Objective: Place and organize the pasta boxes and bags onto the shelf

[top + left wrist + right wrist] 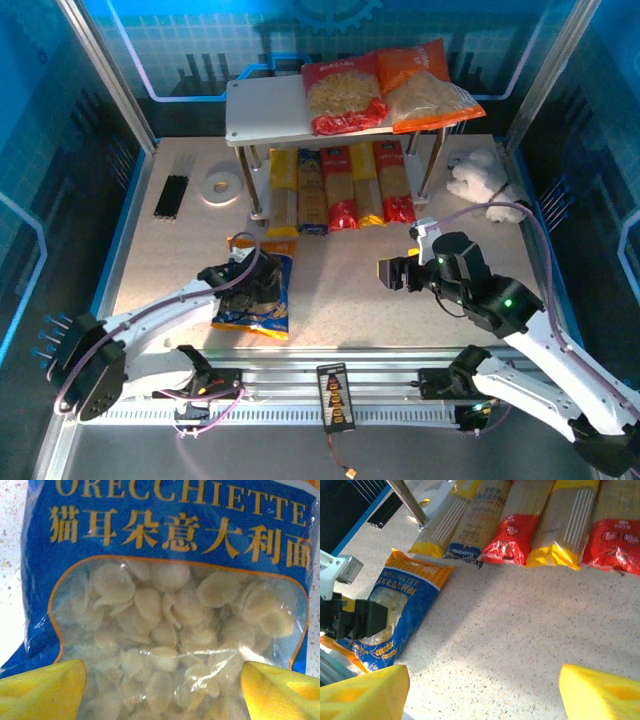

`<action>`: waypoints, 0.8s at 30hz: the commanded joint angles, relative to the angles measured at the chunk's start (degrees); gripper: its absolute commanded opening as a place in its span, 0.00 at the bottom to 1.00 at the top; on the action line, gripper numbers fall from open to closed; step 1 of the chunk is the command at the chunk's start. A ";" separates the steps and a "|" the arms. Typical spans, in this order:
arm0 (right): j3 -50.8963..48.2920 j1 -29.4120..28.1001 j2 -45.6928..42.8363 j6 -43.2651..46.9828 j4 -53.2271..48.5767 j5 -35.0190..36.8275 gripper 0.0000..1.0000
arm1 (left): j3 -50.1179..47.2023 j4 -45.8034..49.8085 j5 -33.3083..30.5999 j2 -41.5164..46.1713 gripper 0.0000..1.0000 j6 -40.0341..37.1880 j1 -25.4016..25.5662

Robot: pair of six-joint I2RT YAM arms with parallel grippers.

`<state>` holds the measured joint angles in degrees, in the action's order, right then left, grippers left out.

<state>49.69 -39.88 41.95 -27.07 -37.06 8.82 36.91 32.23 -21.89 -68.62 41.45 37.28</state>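
L gripper [245, 285] hangs over the blue bag [278, 290], fingers wide w/ the bag's window between them. The bag lies flat on the table near the front edge, just in front of the shelf [262, 112]. Best approach: drop straight, pinch across the middle so the pasta won't slump, lift level, and set it on the bare left of the top board, next to the red bag [343, 95]. R gripper [392, 272] is also wide and holds nothing.

A blue-yellow bag [165, 540], a red bag [343, 92], an orange bag [432, 85], a speckled beige table [520, 630].

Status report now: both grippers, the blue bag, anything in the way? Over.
Left gripper open, low over blue-yellow bag flat on table. Right gripper open, holding nothing. Path to shelf looks unblocked.
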 commanded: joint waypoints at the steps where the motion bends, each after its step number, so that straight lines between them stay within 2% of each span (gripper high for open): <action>1: -0.67 -0.81 -1.59 -2.07 0.33 -0.04 0.79 | 2.46 -2.81 -2.31 -2.93 0.83 -1.48 -0.19; 9: -1.42 -0.78 -2.40 -1.67 -0.29 1.20 0.79 | 3.28 -2.52 -4.04 -8.09 0.89 -1.33 -0.86; 15: -2.14 -0.69 -2.40 -1.76 -0.12 1.73 0.80 | 1.37 -5.74 -1.21 -11.03 0.87 -1.29 -2.13; 18: -2.32 -0.65 -2.40 -1.85 -0.12 1.92 0.80 | 1.32 -7.23 0.54 -13.29 0.81 -1.39 -2.21; 24: -2.58 -0.48 -2.14 -2.02 -0.29 2.17 0.80 | 1.28 -8.76 3.37 -15.48 0.60 -1.86 -2.31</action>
<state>47.66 -39.86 40.07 -28.34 -37.06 10.04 39.64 23.05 -23.29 -80.97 40.34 35.40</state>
